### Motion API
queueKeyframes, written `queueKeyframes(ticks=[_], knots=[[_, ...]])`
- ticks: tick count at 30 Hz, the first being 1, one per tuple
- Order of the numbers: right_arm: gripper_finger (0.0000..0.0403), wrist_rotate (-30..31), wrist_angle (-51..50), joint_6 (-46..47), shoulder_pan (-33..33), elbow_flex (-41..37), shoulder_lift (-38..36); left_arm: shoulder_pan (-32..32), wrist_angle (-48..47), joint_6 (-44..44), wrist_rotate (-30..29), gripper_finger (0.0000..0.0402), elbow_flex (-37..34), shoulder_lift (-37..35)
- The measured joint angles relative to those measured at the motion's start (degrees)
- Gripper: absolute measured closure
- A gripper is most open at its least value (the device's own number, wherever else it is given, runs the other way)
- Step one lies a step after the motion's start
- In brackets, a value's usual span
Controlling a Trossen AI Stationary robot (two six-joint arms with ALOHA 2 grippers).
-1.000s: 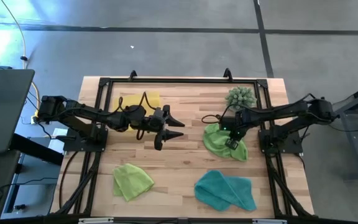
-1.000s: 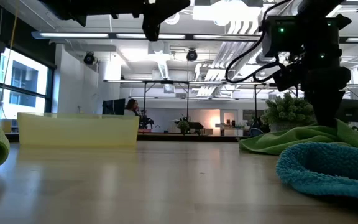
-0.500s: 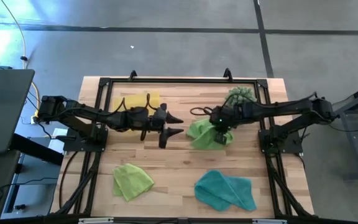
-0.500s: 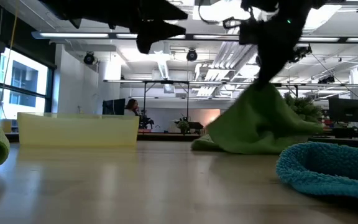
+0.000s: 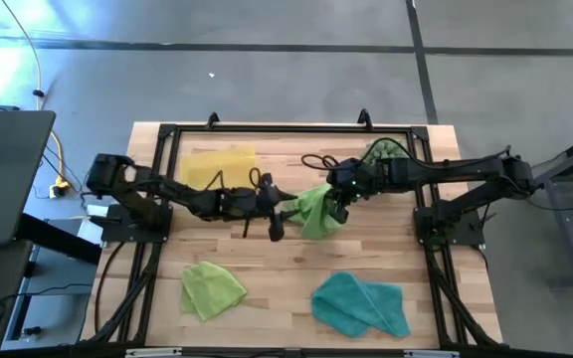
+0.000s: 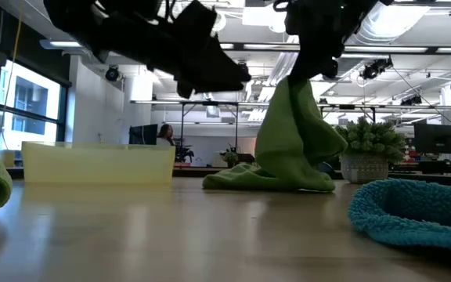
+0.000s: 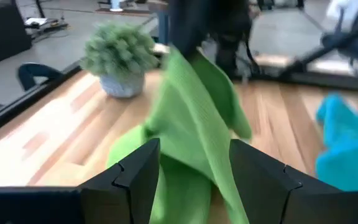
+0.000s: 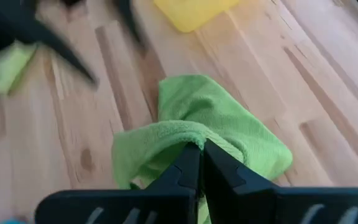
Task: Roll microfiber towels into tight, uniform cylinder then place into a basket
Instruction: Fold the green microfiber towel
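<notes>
Right gripper [image 5: 338, 202] is pinching a lime green towel [image 5: 315, 211] with jaws clamped, hanging it near frame centre with its lower edge on the table [image 5: 296, 264], while left gripper [image 5: 279, 214], jaws apart, is hovering just left of it.

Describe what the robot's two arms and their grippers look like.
Both arms are black and slender, built from jointed segments, with thin black cables looping along them. The left gripper has two dark, angular, tapering fingers. The right gripper has two flat black fingers. A small green light glows near the right arm's wrist.
</notes>
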Motion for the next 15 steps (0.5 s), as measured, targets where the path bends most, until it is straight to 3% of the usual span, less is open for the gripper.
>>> queueKeyframes(ticks=[4,11,15], knots=[[0.0403,0.88,-0.04,5.45,-1.26,-0.25,0.02,-2.01,3.45,5.40,-0.83,0.0218,0.00,4.98],[0.0403,11.03,1.54,14.32,-1.99,-0.54,1.91,-5.06,9.35,11.80,-7.49,0.0218,1.25,12.08],[0.0403,11.92,3.85,15.58,-1.99,-0.55,4.63,-6.89,9.64,18.54,-12.11,0.0218,4.21,15.06]])
